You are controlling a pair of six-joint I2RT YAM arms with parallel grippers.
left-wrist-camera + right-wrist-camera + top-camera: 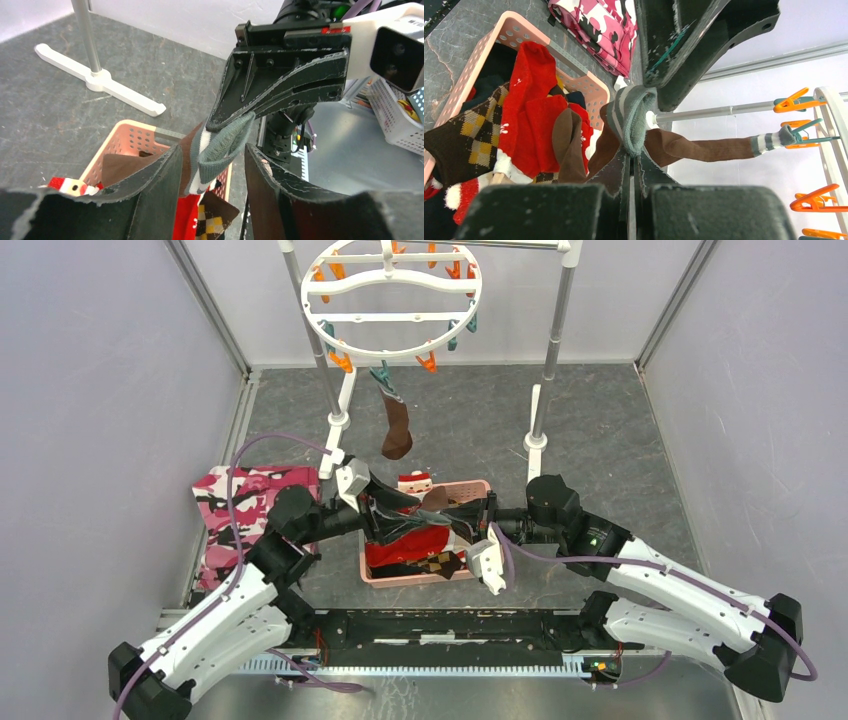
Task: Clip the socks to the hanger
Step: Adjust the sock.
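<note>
**A:** Where are the socks?

**B:** One brown sock [396, 430] hangs by its striped cuff from a teal clip [383, 375] at the near rim of the hanger [388, 278]. The other sock [220, 145] is held up over the pink basket [470, 483], and its brown length droops down toward the basket.

**A:** What has hold of it?

**B:** The right gripper [214, 124] is clamped tight on its grey-and-white cuff. The left gripper [212, 150] is spread apart, with one finger on each side of that same cuff. I can't quite tell whether those fingers touch the fabric.

**A:** And round about?

**B:** A red sock [531, 100] and diamond-patterned socks [469, 135] lie in the basket. A pink camouflage cloth [240, 505] lies just to the left of it. The hanger hangs on a white pole rack [555, 330] at the back.
</note>
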